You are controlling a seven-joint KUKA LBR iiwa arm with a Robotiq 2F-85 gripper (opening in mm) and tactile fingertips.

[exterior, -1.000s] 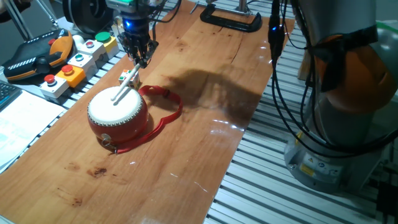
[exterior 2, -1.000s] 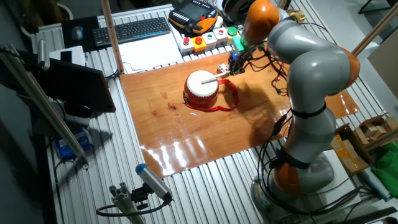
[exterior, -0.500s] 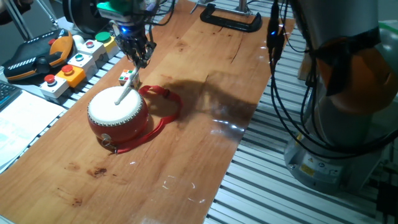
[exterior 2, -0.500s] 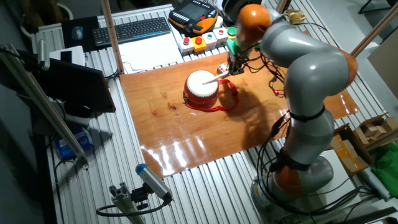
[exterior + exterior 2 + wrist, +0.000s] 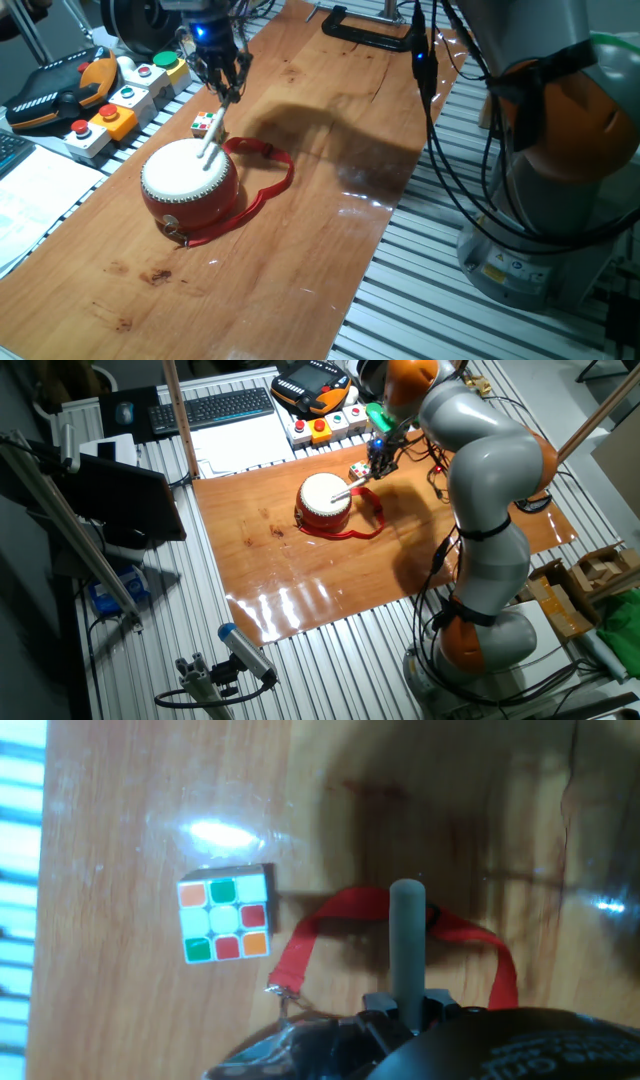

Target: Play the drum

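Observation:
The drum [image 5: 188,182] is squat and round, with a red body and a cream-white head, and sits on the wooden table; it also shows in the other fixed view [image 5: 325,501]. Its red strap [image 5: 271,178] loops out to the right on the wood. My gripper [image 5: 224,92] hangs above the drum's far right edge, shut on a pale drumstick [image 5: 210,138] that slants down to the head near that edge. The hand view looks along the drumstick [image 5: 407,942], with the strap [image 5: 312,934] under it; the drum head is hidden there.
A small colour cube [image 5: 205,123] lies just behind the drum, close beside the stick. A button box [image 5: 118,95] and an orange teach pendant [image 5: 60,90] flank the table's left edge. A black clamp [image 5: 370,32] sits at the far end. Cables [image 5: 450,130] hang at the right edge.
The stick has swung steeper, and its tip has moved from the middle of the head toward the far right edge. The gripper shifted only slightly. The drum stayed put.

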